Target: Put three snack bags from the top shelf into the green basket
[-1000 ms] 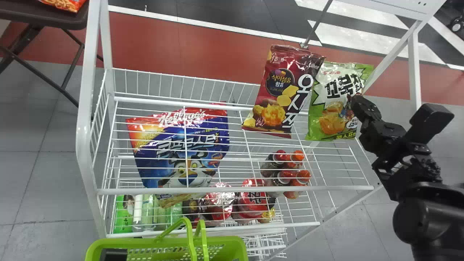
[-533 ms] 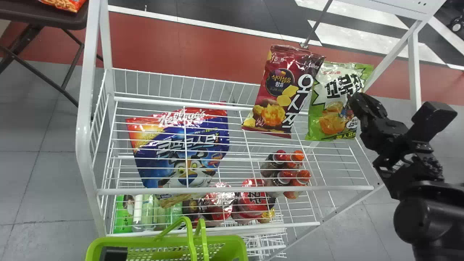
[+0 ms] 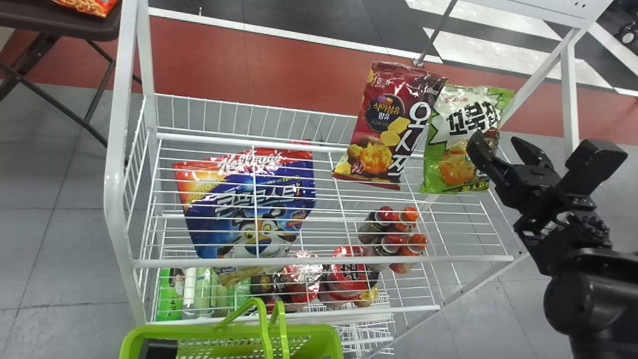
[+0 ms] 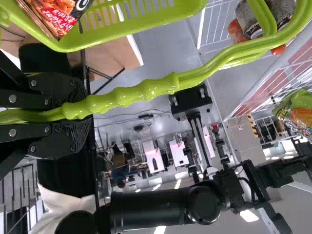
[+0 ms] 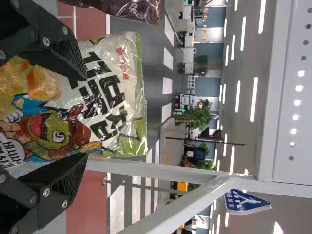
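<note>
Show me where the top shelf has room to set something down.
The top shelf looks bare between its left frame and the red snack bag, and along the front rail. It is crowded at right rear: red snack bag beside green snack bag, right tool close by.

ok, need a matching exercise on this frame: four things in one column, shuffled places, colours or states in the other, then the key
1. left gripper
2. right gripper
3. maroon snack bag
4. cereal bag

A. mostly blue, with red along its top
B. fingers apart, at the green-and-white snack bag
C. closed on the basket handle
D. directly left of the green-and-white snack bag in the head view

Pairs: 1-C, 2-B, 3-D, 4-A
</note>
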### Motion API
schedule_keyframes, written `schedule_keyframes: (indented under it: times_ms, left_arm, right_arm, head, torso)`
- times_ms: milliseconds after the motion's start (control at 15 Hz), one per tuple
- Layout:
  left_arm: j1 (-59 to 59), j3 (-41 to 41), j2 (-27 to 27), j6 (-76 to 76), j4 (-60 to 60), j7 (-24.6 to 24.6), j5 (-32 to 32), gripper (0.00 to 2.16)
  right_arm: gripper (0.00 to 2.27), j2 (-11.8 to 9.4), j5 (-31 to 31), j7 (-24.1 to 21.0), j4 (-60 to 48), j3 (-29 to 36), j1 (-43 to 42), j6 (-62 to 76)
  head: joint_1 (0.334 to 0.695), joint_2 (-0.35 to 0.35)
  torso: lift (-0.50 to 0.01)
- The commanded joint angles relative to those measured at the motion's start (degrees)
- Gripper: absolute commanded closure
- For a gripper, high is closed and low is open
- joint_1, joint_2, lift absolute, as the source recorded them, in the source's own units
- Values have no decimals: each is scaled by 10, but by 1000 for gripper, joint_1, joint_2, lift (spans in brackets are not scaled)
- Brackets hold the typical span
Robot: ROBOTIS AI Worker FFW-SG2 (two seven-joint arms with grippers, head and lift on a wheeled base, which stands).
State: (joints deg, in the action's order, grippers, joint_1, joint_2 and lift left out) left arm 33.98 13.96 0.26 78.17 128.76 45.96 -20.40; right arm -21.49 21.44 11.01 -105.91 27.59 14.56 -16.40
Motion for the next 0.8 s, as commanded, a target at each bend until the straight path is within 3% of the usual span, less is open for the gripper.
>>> schedule_keyframes:
  times_ms: [0,733]
  left_arm:
    - [2,0,1,0,1,0,0,2142]
    - [-5,1,4,4,-3,1,-1,2142]
  right_arm:
    - [39,-1,-5,1,11,0,-8,-3]
    - [43,-8,-17,19,68,-27,-56,-4]
  head:
    - [695,-350]
    - [695,-350]
  torso:
    - [-50]
    - [-50]
